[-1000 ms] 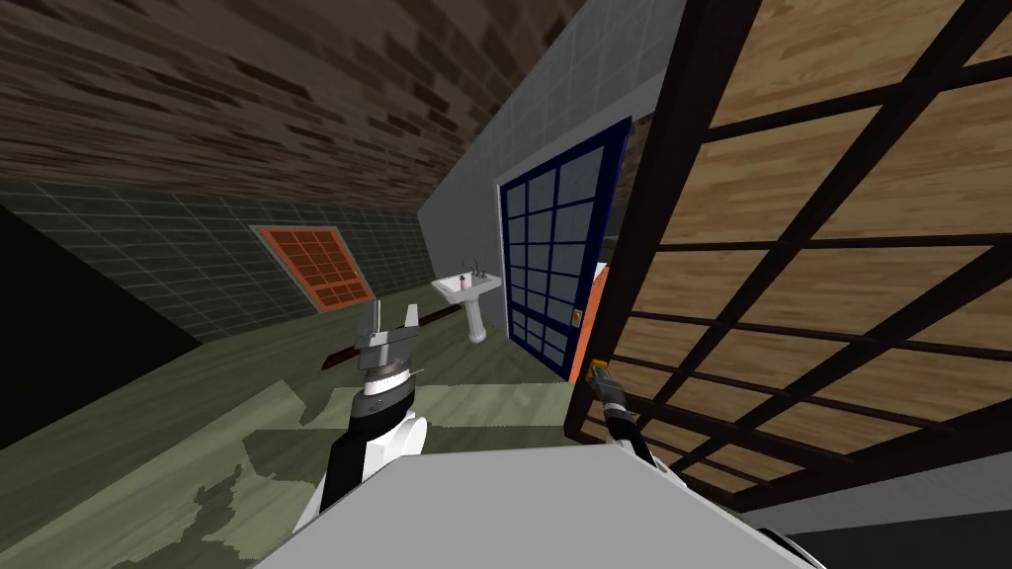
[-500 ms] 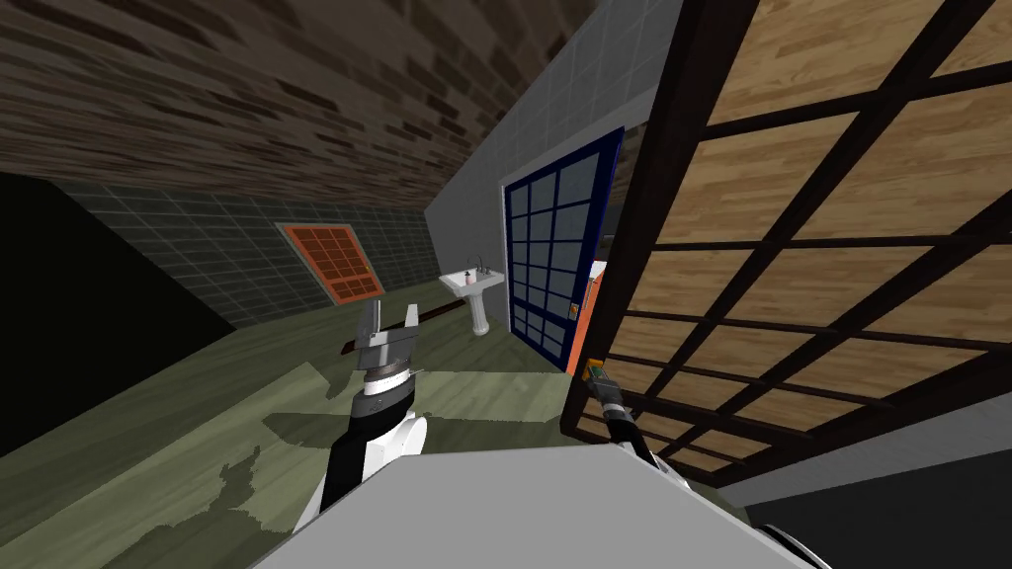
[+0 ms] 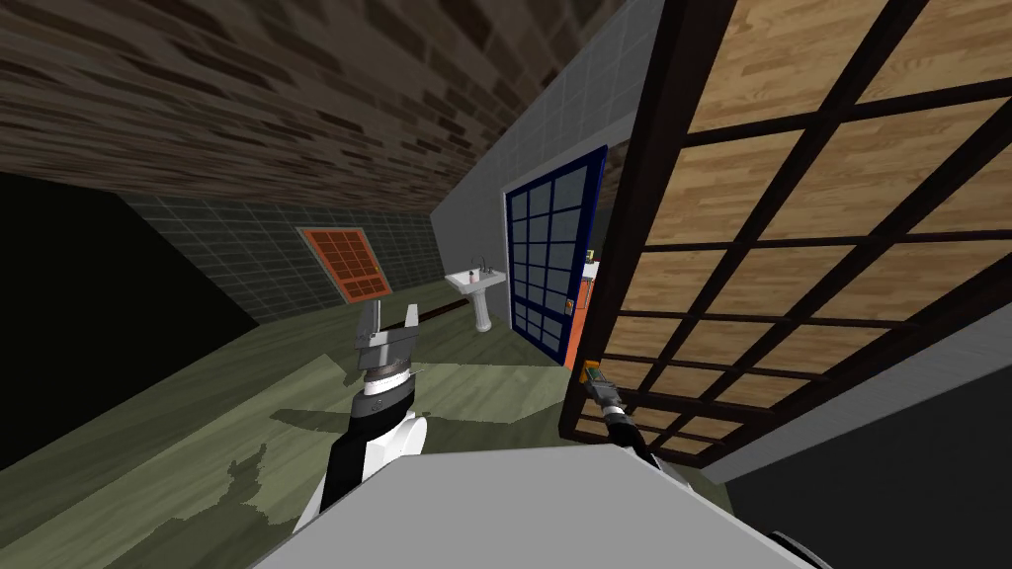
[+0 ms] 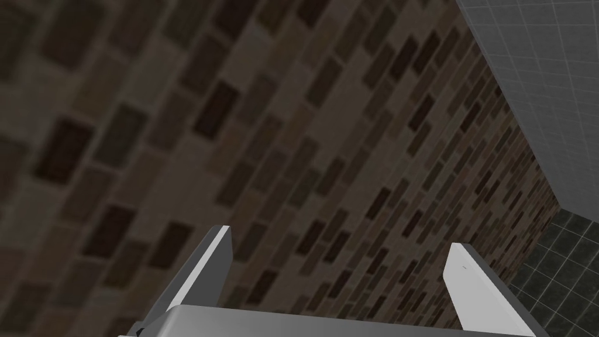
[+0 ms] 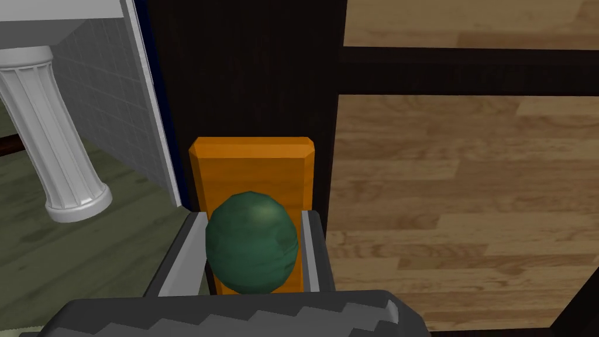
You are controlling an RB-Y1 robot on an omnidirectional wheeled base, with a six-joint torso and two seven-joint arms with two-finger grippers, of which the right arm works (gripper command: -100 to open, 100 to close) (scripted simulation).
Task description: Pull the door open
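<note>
Both sides of the green knob (image 5: 251, 251) are clamped by the right pincer (image 5: 252, 215); left pincer (image 4: 340, 237) spread.

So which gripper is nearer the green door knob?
Right. The right gripper has its fingers pressed on both sides of the green knob on the door; the left gripper is open above the floor, well away.

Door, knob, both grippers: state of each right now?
Door: partly open.
Knob: clamped between the right jaws.
Right gripper: shut on knob.
Left gripper: open, empty, raised.
</note>
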